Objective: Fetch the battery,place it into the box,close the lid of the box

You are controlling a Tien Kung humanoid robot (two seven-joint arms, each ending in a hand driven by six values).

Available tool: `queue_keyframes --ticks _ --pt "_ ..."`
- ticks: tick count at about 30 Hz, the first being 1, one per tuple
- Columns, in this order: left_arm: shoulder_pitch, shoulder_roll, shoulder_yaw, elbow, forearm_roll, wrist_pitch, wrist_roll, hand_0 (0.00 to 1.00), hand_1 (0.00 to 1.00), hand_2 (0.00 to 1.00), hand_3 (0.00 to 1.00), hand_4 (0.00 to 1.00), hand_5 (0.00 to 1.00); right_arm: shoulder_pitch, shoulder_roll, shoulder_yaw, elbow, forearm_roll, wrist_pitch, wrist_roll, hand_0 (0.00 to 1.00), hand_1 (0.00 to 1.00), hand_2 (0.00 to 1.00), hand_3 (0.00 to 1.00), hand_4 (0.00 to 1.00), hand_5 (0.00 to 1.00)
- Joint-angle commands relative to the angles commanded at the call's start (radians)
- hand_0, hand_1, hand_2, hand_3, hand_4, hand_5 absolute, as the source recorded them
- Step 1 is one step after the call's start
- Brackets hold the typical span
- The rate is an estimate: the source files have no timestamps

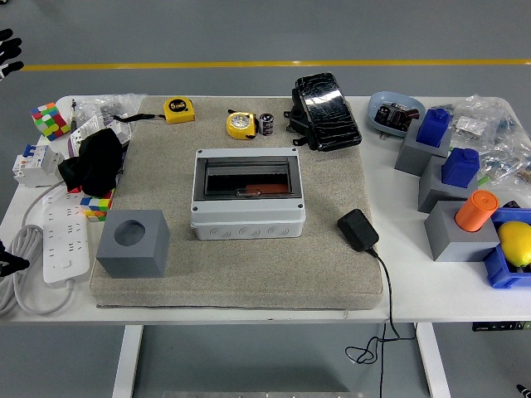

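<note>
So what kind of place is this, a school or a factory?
Probably a robot test lab in a big workshop hall. The bare grey floor has a yellow line painted on it, and the white table is crowded with practice things like a grey box, tape measures and a power strip.

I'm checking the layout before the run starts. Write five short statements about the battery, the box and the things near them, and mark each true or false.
1. The battery stands on the grey mat beside a yellow tape measure. True.
2. The battery lies inside the box. False: it is behind the box, near the mat's far edge.
3. A robot hand holds the battery. False: nothing touches it; only black fingertips show at the picture's left edge.
4. A grey cube with a round hole sits left of the box. True.
5. The orange cylinder stands on the mat. False: it sits on a grey block at the right, off the mat.
</note>
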Motion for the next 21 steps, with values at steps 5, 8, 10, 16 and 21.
queue_keyframes --ticks 5,8,10,16,21 --pt "-0.003 0.002 0.002 -0.003 -0.001 -0.009 0.005 0.669 0.764 0.718 0.742 0.998 0.998 0.001 -0.005 -0.004 0.0 -0.001 0.0 -0.005 0.645 0.659 0.66 0.538 0.958 0.428" --pt "-0.002 0.004 0.005 -0.005 -0.002 -0.015 0.008 0.661 0.743 0.701 0.742 0.998 0.998 0.001 -0.008 -0.007 -0.001 -0.002 0.001 -0.008 0.645 0.659 0.66 0.538 0.957 0.428" --pt "-0.004 0.005 0.005 -0.006 -0.002 -0.015 0.009 0.661 0.743 0.701 0.742 0.998 0.998 0.002 -0.009 -0.009 -0.001 -0.001 0.001 -0.009 0.645 0.659 0.66 0.538 0.957 0.428" --pt "-0.009 0.008 0.01 -0.006 -0.002 -0.017 0.008 0.663 0.738 0.695 0.741 0.998 0.998 0.007 -0.012 -0.013 0.001 -0.003 -0.001 -0.011 0.645 0.66 0.66 0.538 0.957 0.428" --pt "-0.014 0.008 0.012 -0.006 -0.004 -0.012 0.001 0.675 0.746 0.688 0.741 0.998 0.998 0.012 -0.017 -0.014 0.003 -0.005 0.0 -0.014 0.643 0.66 0.661 0.538 0.956 0.429"
